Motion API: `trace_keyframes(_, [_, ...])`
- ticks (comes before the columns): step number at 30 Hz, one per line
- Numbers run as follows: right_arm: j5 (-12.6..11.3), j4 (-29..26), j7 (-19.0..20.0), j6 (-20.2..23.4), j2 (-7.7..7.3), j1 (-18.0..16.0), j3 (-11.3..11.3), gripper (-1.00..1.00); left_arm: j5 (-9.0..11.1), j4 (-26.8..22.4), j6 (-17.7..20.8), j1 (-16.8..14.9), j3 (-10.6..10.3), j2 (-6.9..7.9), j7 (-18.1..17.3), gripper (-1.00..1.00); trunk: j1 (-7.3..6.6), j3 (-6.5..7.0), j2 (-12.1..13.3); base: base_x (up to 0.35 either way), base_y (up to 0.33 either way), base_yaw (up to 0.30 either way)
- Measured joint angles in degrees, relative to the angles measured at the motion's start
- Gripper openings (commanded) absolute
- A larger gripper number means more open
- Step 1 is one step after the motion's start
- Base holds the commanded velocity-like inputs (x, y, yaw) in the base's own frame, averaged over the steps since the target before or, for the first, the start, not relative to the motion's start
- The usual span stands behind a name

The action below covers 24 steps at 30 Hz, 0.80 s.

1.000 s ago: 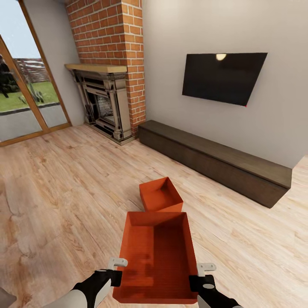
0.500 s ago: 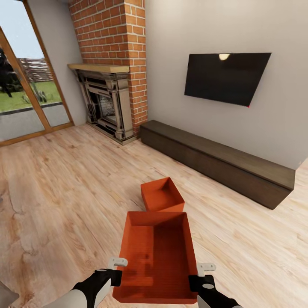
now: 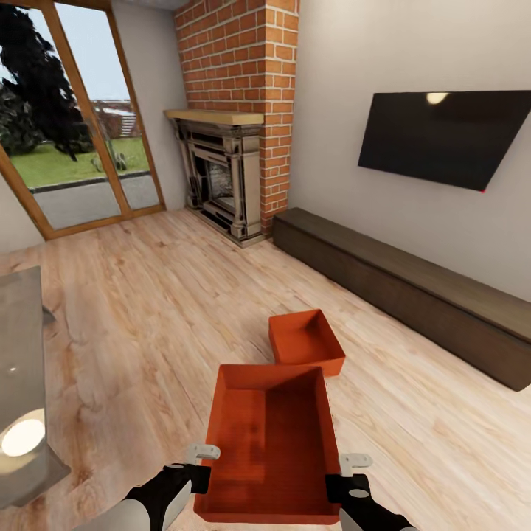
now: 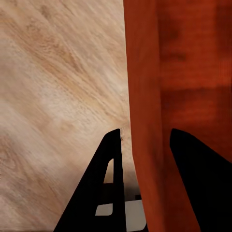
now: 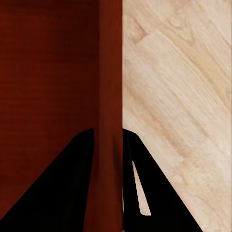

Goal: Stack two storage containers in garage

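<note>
I hold one orange-red storage container up in front of me over the living room's plank floor. My left gripper is shut on its left wall, with one black finger outside and the other inside. My right gripper is shut on the right wall in the same way. The second storage container rests on the wood floor just beyond the held one, a little to the right.
A brick fireplace stands ahead, a black TV hangs on the right wall above a long dark cabinet. Glass doors are at far left. A grey table edge with a reflected light sits near left.
The whole view has swung to the left: fireplace, TV and the floor container have shifted right, and a grey table edge has come in. The held container and both grippers stay fixed in view.
</note>
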Motion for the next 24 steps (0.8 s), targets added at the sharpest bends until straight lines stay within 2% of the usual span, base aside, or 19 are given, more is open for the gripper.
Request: trace_keyframes(24, [-0.1, 0.0, -0.1, -0.1, 0.13, 0.0, 0.1, -1.0, 0.0, 0.1, 0.0, 0.0, -0.1, 0.0, 0.0, -1.0, 0.0, 0.0, 0.0, 0.0, 0.0, 0.3])
